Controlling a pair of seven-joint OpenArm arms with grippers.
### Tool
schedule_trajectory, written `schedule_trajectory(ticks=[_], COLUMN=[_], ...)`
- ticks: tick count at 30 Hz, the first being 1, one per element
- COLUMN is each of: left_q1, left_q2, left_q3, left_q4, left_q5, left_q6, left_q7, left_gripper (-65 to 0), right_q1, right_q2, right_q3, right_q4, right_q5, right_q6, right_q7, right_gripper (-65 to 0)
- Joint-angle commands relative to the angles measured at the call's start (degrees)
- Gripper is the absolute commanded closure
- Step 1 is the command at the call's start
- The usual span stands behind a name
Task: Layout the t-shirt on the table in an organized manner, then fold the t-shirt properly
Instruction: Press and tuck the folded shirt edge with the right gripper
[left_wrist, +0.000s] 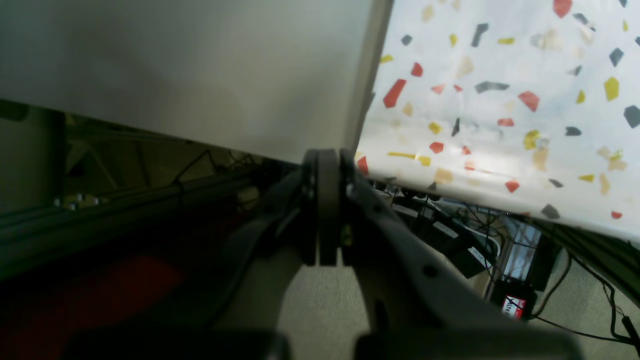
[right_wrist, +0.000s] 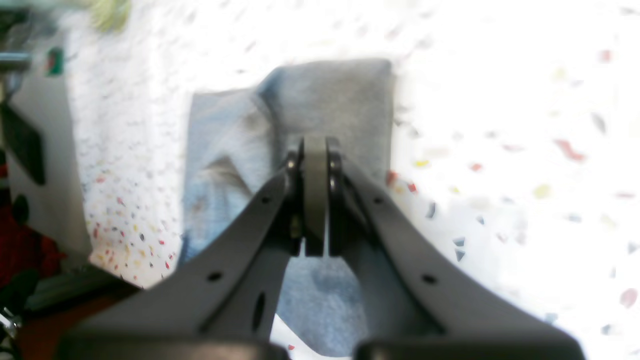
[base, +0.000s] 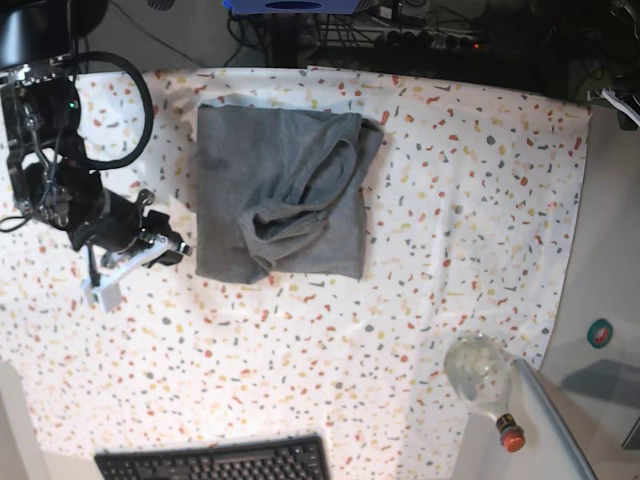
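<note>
The heather-grey t-shirt (base: 270, 190) lies on the speckled table (base: 450, 200) at the back middle, gathered into a rough rectangle with loose folds bunched across its centre and right side. My right gripper (base: 172, 247) sits well above the cloth just left of the shirt's left edge, apart from it. In the right wrist view the right gripper (right_wrist: 315, 146) is shut with nothing in it, and the t-shirt (right_wrist: 340, 100) lies beyond the tips. My left gripper (left_wrist: 327, 156) is shut and empty, past the table's edge (left_wrist: 480, 185). The left arm's gripper end shows at the top right edge of the base view.
A glass bottle (base: 485, 378) with a red cap lies at the front right, partly on a plain grey-white surface (base: 600, 420). A black keyboard (base: 215, 462) sits at the front edge. Cables and boxes (left_wrist: 465, 245) hang below the table.
</note>
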Motion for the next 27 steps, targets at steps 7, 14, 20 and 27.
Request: schedule_trajectory(ticks=[7,14,20,27], left_q1=[-1.4,-1.3,-1.7,-1.7], left_q2=[-0.5,-0.2,0.5,0.6], left_q3=[-0.3,-0.2,-0.1,0.0], left_q4=[0.9,0.9,1.1,0.9], left_q5=[-0.2,-0.2,-0.2,-0.2], left_q6=[0.4,0.4,0.4,0.4], left_q7=[-0.8,-0.8,-0.8,-0.8], left_gripper=[0.0,0.0,0.0,0.0], right_q1=[2.7,10.3,16.0,22.6], right_q2=[-2.1,-6.9,-12.7,-16.8], right_q3=[-7.9,-15.5,-23.0,-28.7], right_q4=[-3.8,-13.4,-16.4,-23.3], right_q5=[0.9,0.9,0.8,0.9], right_q6=[0.5,0.5,0.5,0.5], right_q7=[0.3,0.4,0.5,0.3], right_gripper=[0.0,0.0,0.0,0.0])
